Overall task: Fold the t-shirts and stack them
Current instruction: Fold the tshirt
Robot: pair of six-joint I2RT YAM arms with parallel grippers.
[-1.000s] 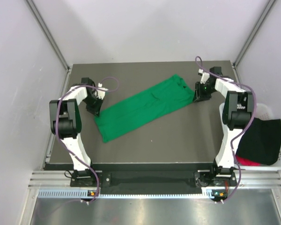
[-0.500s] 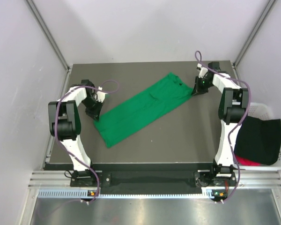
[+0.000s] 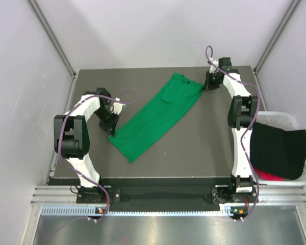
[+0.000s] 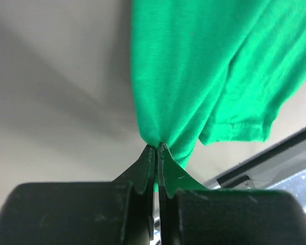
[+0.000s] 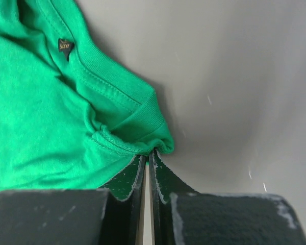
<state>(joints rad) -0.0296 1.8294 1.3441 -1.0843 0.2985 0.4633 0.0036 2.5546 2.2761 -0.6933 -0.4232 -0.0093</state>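
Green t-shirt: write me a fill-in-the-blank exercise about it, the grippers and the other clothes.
1. The t-shirt held at both ends on the table is ____.
2. The left gripper is ____ on its cloth, and so is the right gripper.
3. The black t-shirt lies in a white ____ to the right of the table.

Missing words: green; shut; basket.

Matt knit cloth of green t-shirt (image 3: 155, 115) on smooth matt tabletop (image 3: 204, 148)
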